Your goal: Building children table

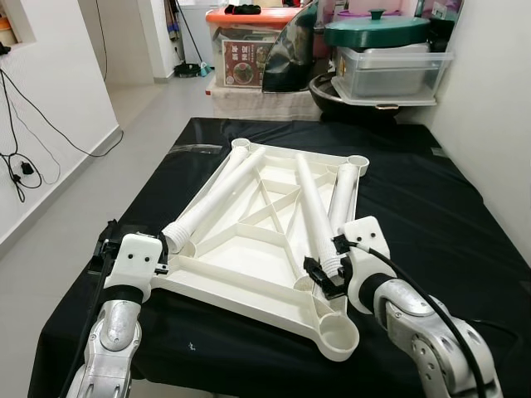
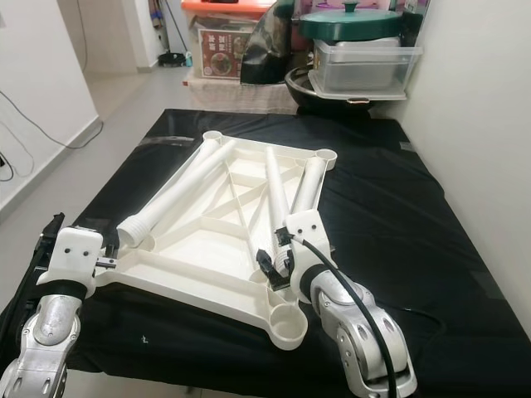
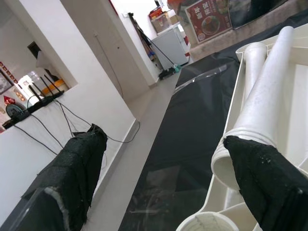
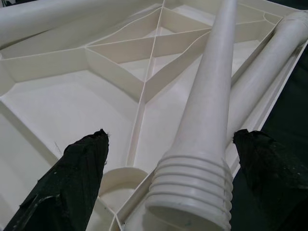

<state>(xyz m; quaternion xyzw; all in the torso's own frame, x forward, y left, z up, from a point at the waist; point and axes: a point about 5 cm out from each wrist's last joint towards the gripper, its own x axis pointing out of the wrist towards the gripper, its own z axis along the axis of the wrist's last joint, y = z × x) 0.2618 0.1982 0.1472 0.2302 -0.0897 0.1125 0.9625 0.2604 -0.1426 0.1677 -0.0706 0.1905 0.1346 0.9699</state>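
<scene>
While the table leg [image 4: 202,144] lies threaded-end toward the robot, right pincer [image 4: 168,183] spread around it; left pincer [image 3: 159,178] spread.

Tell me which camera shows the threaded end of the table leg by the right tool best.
The right wrist view: the threaded end sits close up between the open right tool, every ridge clear. The left eye view and right eye view show that leg whole on the upturned tabletop, but its threads are small and partly hidden. The left wrist view shows another leg.

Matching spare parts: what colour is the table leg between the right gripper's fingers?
White table leg, clearest in the right wrist view.
</scene>
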